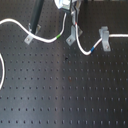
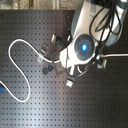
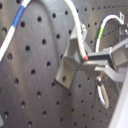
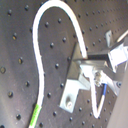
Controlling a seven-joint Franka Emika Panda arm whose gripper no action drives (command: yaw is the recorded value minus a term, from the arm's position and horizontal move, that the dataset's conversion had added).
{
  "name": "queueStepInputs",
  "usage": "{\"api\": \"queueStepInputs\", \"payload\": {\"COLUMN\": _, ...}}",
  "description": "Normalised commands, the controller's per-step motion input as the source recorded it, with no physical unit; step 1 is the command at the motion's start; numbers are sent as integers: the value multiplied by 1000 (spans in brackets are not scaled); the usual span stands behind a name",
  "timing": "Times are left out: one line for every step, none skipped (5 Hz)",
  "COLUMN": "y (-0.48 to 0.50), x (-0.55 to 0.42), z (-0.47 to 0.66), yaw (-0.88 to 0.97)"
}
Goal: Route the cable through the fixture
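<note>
Crowding the middle clip, the jaws pinch the cable — two more clips flank it.

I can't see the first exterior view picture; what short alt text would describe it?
A thin white cable with a green band and a blue band snakes across a dark perforated board, passing small metal clips. The robot's gripper reaches down from the top edge above the middle clip.

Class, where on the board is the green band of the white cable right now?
In the first exterior view, the green band sits on the cable in the upper middle, between the left clip and the middle clip.
</note>
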Motion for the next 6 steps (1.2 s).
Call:
{"api": "queueStepInputs", "payload": {"y": -181, "x": -343, "z": -377, "yaw": -483}}
{"api": "queueStepInputs", "payload": {"y": -127, "x": -276, "z": -254, "yaw": -683}}
{"api": "queueStepInputs", "payload": {"y": -96, "x": 55, "z": -2, "yaw": -928}}
{"api": "queueStepInputs", "payload": {"y": 25, "x": 31, "z": 223, "yaw": -891}}
{"api": "queueStepInputs", "payload": {"y": 117, "x": 55, "z": 242, "yaw": -897}}
{"api": "queueStepInputs", "payload": {"y": 253, "x": 41, "z": 259, "yaw": -831}}
